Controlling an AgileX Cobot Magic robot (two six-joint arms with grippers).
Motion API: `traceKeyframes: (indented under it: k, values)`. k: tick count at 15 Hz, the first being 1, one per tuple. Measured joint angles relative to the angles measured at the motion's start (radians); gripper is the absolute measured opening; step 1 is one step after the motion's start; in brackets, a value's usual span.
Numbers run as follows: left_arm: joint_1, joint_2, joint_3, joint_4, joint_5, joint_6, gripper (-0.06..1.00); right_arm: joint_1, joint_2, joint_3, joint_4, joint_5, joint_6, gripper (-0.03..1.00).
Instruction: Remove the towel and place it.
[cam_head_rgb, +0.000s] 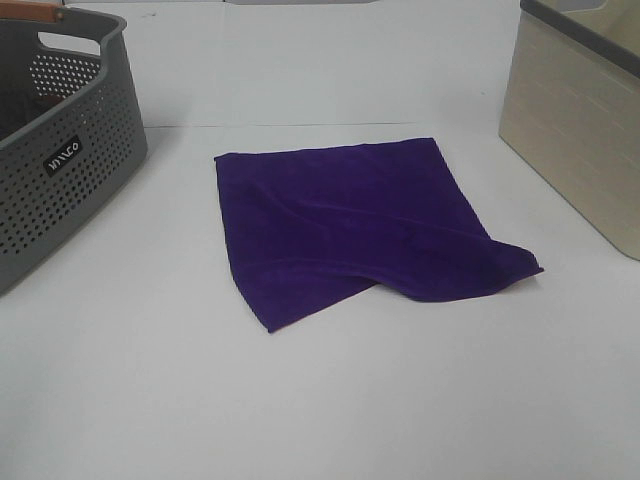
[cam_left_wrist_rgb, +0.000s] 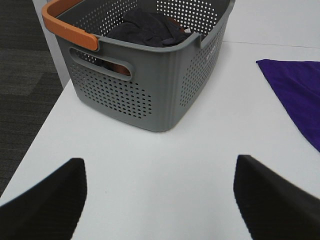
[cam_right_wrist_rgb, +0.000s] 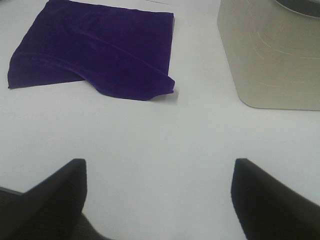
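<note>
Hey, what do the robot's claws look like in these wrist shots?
Only the fingertips show. The left claw has two plain black fingers, broad and wedge-shaped with slanted inner edges. The right claw looks the same, with matching black fingers. No cables, markings or arm links are visible in any view.

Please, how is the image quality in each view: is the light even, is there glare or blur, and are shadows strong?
Exterior high: even, soft light; the towel is sharp, with only a thin shadow under its folded corner. Left wrist: clear on the grey basket; the left pincer tips are dark and soft. Right wrist: slightly hazy, white table bright, no hard glare.
</note>
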Motion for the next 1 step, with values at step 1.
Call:
traceKeyframes:
  k: [1]
  values:
    - [0.0,0.0,0.0,0.0,0.0,0.0,0.74,0.0,0.0,0.0,0.0,0.0,0.0,0.71]
